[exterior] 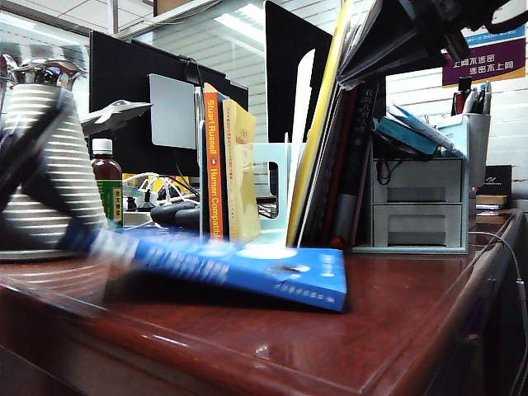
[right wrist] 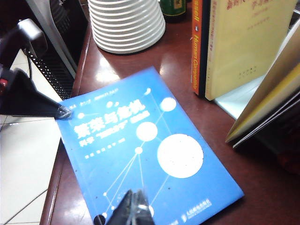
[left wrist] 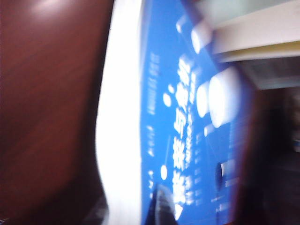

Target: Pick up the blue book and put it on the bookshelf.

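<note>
Blue book (right wrist: 140, 154) overhanging desk (right wrist: 262, 187) edge, left gripper (right wrist: 58, 111) at corner.

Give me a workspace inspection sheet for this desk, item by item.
Surface: brown desk, glossy.
Job's things: blue book tilted, one end raised; bookshelf behind it, partly filled.
Clutter: ribbed jug, bottle, orange-spined book, drawer unit.
End effectors: left end effector appears to pinch the book's corner; right end effector shut, tips over the cover.
Cables: tangle behind the bottle; one cable by the desk edge.
Surroundings: monitor, wall poster.
</note>
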Tool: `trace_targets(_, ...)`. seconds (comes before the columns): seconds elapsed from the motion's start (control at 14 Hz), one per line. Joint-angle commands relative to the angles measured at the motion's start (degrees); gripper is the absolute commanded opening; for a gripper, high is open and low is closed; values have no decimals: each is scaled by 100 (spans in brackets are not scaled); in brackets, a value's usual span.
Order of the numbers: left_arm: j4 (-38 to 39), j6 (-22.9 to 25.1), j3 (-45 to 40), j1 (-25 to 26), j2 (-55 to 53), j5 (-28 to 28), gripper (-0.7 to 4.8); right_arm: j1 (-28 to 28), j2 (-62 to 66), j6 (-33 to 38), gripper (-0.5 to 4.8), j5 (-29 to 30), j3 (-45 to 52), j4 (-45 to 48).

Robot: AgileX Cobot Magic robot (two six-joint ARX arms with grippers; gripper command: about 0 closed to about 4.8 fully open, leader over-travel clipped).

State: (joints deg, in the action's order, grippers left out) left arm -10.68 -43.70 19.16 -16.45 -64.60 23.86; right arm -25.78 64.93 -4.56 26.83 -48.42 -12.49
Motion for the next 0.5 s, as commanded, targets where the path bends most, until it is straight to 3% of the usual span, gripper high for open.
trace_targets(0.07,149,254,-81,-15,-42,317,-7,0,-17,-17,-5,11,-39,205)
trace_targets(0.21,-667,227,-74,-15,-42,796,-7,0,-17,-20,-5,-39,-39,376)
trace_targets(0.43,-1928,-529,184,-15,-42,984,-7,2,-17,-20,1,-153,-39,507)
trace_targets(0.5,-1943,-544,417,-15,-42,984,-7,2,-17,-22,125,-85,-39,555)
